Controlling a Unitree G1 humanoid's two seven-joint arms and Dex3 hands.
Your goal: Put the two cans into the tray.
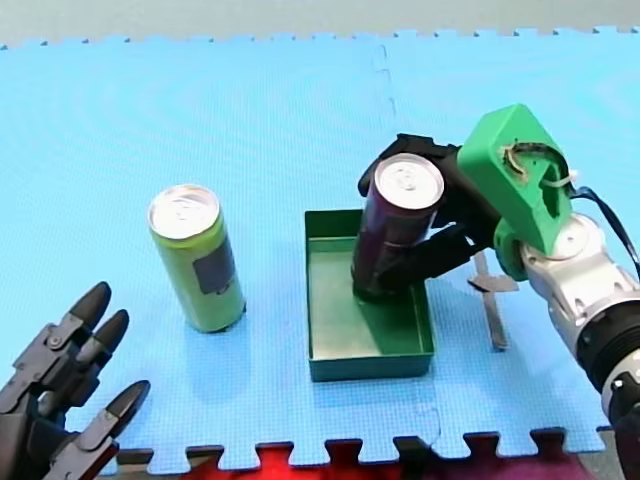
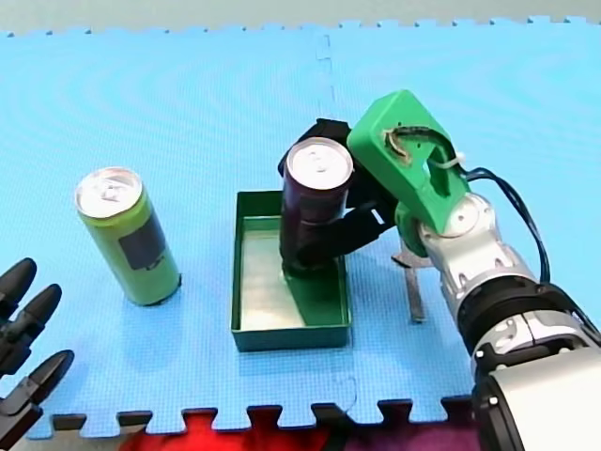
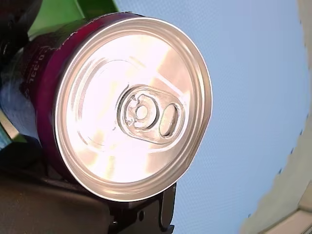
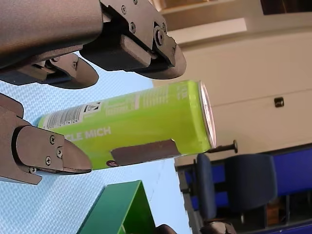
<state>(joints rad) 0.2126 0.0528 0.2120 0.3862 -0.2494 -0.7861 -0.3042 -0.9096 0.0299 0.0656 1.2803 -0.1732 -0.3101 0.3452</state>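
Observation:
A dark purple can (image 1: 395, 225) is in my right hand (image 1: 410, 210), whose black fingers (image 1: 445, 250) wrap its sides. Its base is down inside the green tray (image 1: 370, 365), near the far right corner, and it leans slightly. I cannot tell whether it touches the tray floor. The first wrist view looks onto this can's silver lid (image 3: 131, 112). A green can (image 1: 197, 260) stands upright on the blue mat, left of the tray. In the second wrist view the green can (image 4: 136, 124) lies beyond dark fingers (image 4: 48, 156), apart from them. My left hand (image 1: 85, 365) is at the near left corner, holding nothing.
A flat metal utensil (image 1: 492, 300) lies on the mat just right of the tray, under my right forearm. The blue foam mat (image 1: 250, 90) ends in a toothed front edge (image 1: 330, 455) with red floor beyond it.

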